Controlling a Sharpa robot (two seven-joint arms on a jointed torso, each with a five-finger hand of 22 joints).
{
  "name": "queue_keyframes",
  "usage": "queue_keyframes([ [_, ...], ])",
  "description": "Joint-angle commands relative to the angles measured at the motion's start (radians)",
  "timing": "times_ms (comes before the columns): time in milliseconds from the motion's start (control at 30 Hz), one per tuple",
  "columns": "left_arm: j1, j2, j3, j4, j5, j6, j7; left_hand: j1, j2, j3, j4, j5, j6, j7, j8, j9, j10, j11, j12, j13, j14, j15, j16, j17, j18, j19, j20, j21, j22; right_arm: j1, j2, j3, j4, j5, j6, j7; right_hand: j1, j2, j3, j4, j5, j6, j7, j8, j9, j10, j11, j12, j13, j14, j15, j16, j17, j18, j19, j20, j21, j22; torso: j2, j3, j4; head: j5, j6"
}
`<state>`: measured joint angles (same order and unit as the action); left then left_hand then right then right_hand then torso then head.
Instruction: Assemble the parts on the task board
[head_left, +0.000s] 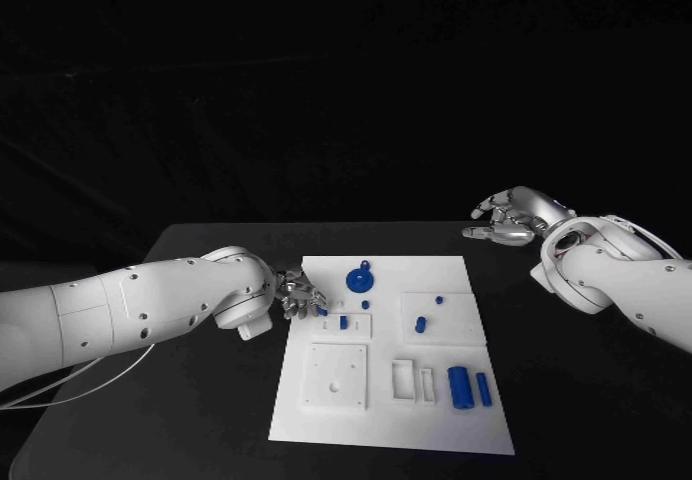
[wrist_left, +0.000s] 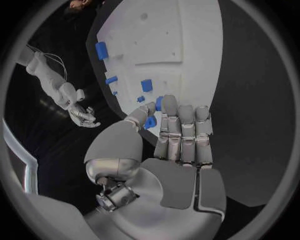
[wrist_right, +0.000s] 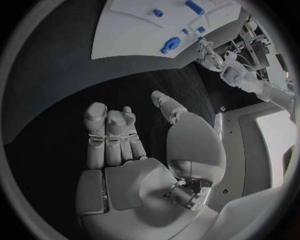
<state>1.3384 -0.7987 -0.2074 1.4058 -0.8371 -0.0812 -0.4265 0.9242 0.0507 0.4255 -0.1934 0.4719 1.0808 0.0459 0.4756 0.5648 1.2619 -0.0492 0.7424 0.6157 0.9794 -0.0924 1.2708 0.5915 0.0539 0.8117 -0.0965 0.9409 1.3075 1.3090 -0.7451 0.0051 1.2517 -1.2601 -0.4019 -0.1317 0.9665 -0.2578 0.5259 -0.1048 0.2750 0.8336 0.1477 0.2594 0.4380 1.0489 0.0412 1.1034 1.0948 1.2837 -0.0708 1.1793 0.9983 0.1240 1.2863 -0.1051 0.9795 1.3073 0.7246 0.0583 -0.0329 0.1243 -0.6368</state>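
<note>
The left hand (head_left: 302, 296) is pinching a small blue part (wrist_left: 150, 122) between thumb and fingertips, hovering at the left edge of the white task board (head_left: 447, 425). Just beyond its fingers, a blue round part (head_left: 359, 276) is lying on the board. The right hand (head_left: 508, 217) is hanging well apart over the black table (head_left: 216, 400), fingers loosely spread, holding nothing.

No text, label, brand, number or sign can be read anywhere, neither on the white board (head_left: 450, 420) nor on the arms
</note>
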Motion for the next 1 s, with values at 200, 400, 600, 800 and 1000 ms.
queue_keyframes([
  [200,-0.004,-0.026,-0.023,0.061,-0.101,-0.076,0.005,-0.015,0.000,0.059,-0.061,0.019,0.013,-0.004,0.008,-0.001,0.023,-0.011,-0.005,0.000,0.016,-0.002,0.005,0.001,-0.016,0.017,-0.091,0.009,0.020,0.000,-0.001,0.000,0.001,0.002,0.015,0.006,-0.001,0.004,-0.001,0.006,0.003,0.000,0.005,0.004,0.000,0.001,-0.003,0.006,-0.001,0.008,-0.002,-0.005,0.000,0.138,-0.001,-0.009,-0.006,0.003,0.000,0.0000,0.0001,0.003,-0.005],
  [400,-0.010,-0.026,-0.024,0.075,-0.132,-0.110,0.015,-0.017,-0.002,0.060,-0.062,0.021,0.015,-0.004,0.009,-0.002,0.025,-0.012,-0.006,0.000,0.018,-0.003,0.005,0.000,-0.015,0.019,-0.091,0.010,0.019,0.000,-0.001,0.000,0.001,0.002,0.014,0.006,-0.001,0.004,-0.001,0.007,0.004,0.000,0.005,0.004,0.000,0.001,-0.003,0.006,-0.002,0.008,-0.002,-0.005,0.000,0.138,-0.001,-0.009,-0.006,0.003,0.000,0.0001,0.0001,0.006,-0.006],
  [600,-0.016,-0.025,-0.024,0.082,-0.153,-0.124,0.019,-0.019,-0.005,0.062,-0.061,0.021,0.016,-0.005,0.010,-0.002,0.028,-0.012,-0.007,-0.001,0.021,-0.004,0.004,0.000,-0.015,0.021,-0.092,0.011,0.019,-0.001,-0.003,0.000,0.001,0.002,0.015,0.006,-0.001,0.004,-0.001,0.007,0.004,0.000,0.005,0.004,0.000,0.001,-0.003,0.006,-0.002,0.008,-0.002,-0.005,0.000,0.138,-0.001,-0.009,-0.006,0.003,0.002,0.0007,-0.0020,0.008,-0.006],
  [800,-0.021,-0.023,-0.026,0.088,-0.166,-0.106,0.015,-0.019,-0.006,0.064,-0.061,0.021,0.017,-0.005,0.010,-0.003,0.029,-0.013,-0.008,-0.001,0.022,-0.005,0.004,0.000,-0.015,0.022,-0.093,0.011,0.019,-0.001,-0.004,0.000,0.001,0.002,0.015,0.006,-0.001,0.004,-0.002,0.007,0.004,0.000,0.005,0.004,0.000,0.001,-0.003,0.006,-0.002,0.008,-0.002,-0.005,0.000,0.138,-0.001,-0.009,-0.006,0.003,0.001,0.0012,-0.0013,0.005,-0.007],
  [1000,-0.029,-0.021,-0.028,0.090,-0.185,-0.094,0.011,-0.019,-0.006,0.065,-0.061,0.021,0.017,-0.006,0.010,-0.003,0.029,-0.013,-0.008,-0.001,0.022,-0.005,0.004,-0.001,-0.014,0.023,-0.093,0.011,0.019,-0.001,-0.005,0.000,0.002,0.002,0.014,0.006,-0.001,0.004,-0.002,0.008,0.004,0.000,0.005,0.004,0.000,0.001,-0.003,0.006,-0.002,0.009,-0.002,-0.005,0.000,0.138,-0.001,-0.009,-0.007,0.004,0.001,0.0009,-0.0007,0.005,-0.008],
])
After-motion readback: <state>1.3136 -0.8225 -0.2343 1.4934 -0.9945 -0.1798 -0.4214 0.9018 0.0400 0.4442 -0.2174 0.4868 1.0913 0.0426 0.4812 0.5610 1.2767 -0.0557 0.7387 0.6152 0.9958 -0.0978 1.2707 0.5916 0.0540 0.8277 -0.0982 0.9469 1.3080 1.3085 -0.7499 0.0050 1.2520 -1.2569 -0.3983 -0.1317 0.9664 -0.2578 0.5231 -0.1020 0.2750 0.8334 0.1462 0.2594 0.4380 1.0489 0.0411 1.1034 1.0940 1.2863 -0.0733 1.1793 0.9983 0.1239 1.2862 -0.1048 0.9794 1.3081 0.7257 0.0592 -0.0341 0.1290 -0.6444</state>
